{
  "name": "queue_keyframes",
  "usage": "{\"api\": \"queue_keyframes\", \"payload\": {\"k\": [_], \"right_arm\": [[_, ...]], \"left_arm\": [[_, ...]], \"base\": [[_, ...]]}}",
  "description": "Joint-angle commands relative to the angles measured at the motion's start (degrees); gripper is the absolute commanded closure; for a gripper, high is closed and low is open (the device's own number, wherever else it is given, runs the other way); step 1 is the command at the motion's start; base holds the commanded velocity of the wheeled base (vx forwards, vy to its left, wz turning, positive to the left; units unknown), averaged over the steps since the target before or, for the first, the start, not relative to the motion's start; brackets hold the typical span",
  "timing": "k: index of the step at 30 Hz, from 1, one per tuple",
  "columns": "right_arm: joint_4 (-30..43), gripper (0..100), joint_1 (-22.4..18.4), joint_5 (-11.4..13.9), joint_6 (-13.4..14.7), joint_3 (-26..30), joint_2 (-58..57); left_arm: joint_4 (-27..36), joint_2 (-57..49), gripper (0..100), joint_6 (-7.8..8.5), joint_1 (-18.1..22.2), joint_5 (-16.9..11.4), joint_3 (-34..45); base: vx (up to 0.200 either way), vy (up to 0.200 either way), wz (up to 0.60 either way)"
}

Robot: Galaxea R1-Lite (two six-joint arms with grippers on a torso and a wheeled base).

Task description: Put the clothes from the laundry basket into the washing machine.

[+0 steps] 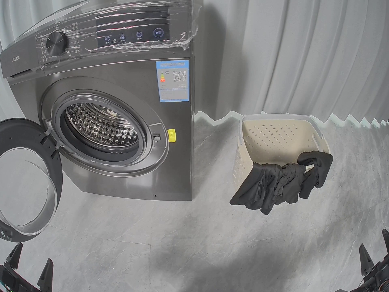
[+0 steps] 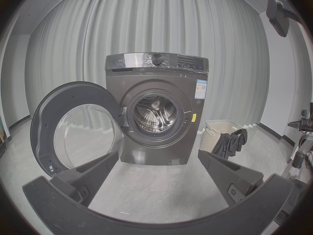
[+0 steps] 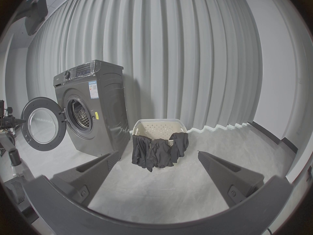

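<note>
My left gripper (image 1: 32,260) is the closest thing, in the bottom left corner of the head view. Its two fingers are spread wide apart and there is nothing between them. My right gripper (image 1: 373,246) is in the bottom right corner. Its fingers are wide apart too, and it holds nothing. Both hang over the grey floor (image 1: 194,244) and touch nothing.

A little farther, at the left edge of the frame, is the round door (image 1: 24,187) of the washing machine. It is swung all the way open.

Next, right of the middle, are the clothes (image 1: 279,181). They are dark and floppy. They hang over the front rim of the laundry basket (image 1: 279,136), partly inside and partly down the outside. The basket is cream with little holes and stands on the floor, near the right side of the machine but not touching it.

The washing machine (image 1: 121,69) fills the upper left of the frame. It is grey. Its shiny drum (image 1: 101,124) shows through the open hole, and I see no clothes in it. A round knob (image 1: 56,43) sits near the top left, under clear wrap (image 1: 178,33). A blue sticker (image 1: 173,80) and a small yellow sticker (image 1: 172,135) are on the front.

Farthest back, a pale curtain (image 1: 304,41) hangs behind everything.
</note>
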Motion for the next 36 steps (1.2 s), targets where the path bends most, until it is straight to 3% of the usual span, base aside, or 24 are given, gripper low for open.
{"api": "queue_keyframes", "payload": {"k": [1,23,36], "right_arm": [[0.0,0,0.0,0.0,0.0,0.8,-0.9],[0.0,0,0.0,0.0,0.0,0.8,-0.9],[0.0,0,0.0,0.0,-0.1,0.8,-0.9]], "left_arm": [[0.0,-1.0,0,-0.03,-0.1,0.0,0.9],[0.0,-1.0,0,-0.03,0.0,0.0,0.9],[0.0,-1.0,0,0.05,0.0,0.0,0.9]], "base": [[0.0,-0.2,0.0],[0.0,-0.009,0.0],[0.0,-0.2,0.0]]}}
